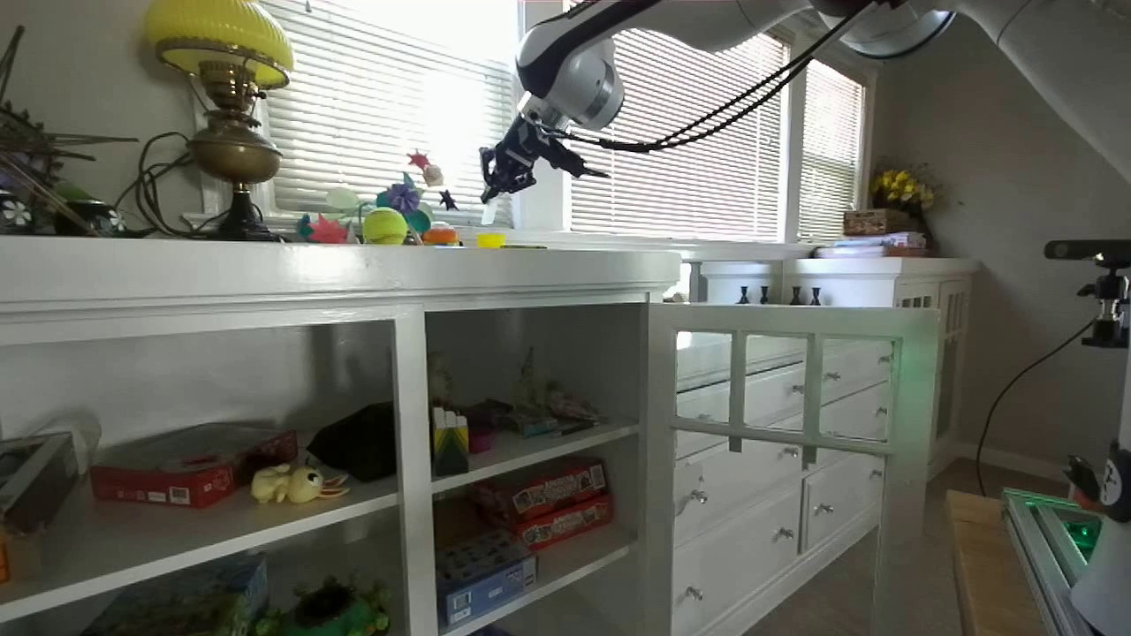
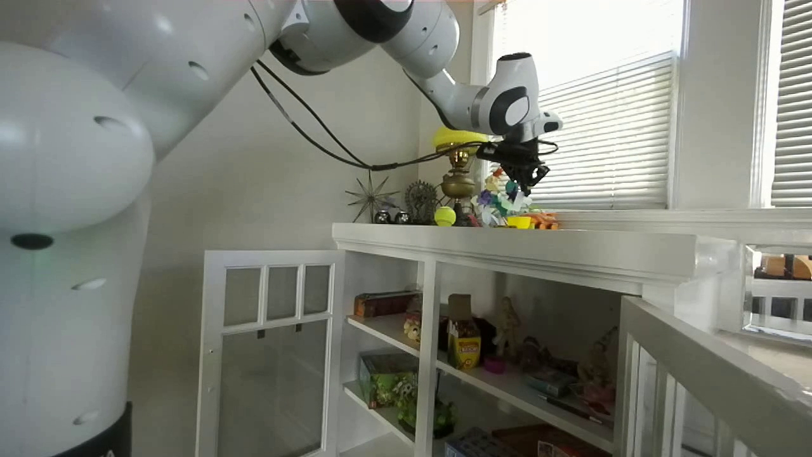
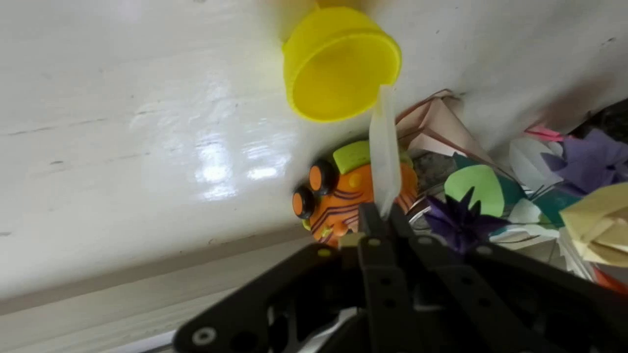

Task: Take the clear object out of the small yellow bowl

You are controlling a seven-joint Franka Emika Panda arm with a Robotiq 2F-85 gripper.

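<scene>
The small yellow bowl (image 3: 314, 41) stands on the white cabinet top in the wrist view. It also shows in both exterior views (image 1: 490, 239) (image 2: 519, 222). My gripper (image 3: 386, 211) is shut on the clear object (image 3: 384, 147), a narrow, translucent strip that points away from the fingertips. In the wrist view the strip's far tip overlaps the bowl's rim. In an exterior view the gripper (image 1: 489, 196) is above the bowl, and the clear object (image 1: 489, 213) hangs down with its lower end a little above the rim. The gripper also shows over the cabinet top (image 2: 525, 190).
An orange toy car (image 3: 338, 206) lies close to the bowl, behind the strip in the wrist view. Folded paper flowers (image 3: 461, 215) stand beside it. A tennis ball (image 1: 385, 226) and a brass lamp (image 1: 234, 150) are farther along the cabinet top (image 1: 292, 265). Window blinds are behind.
</scene>
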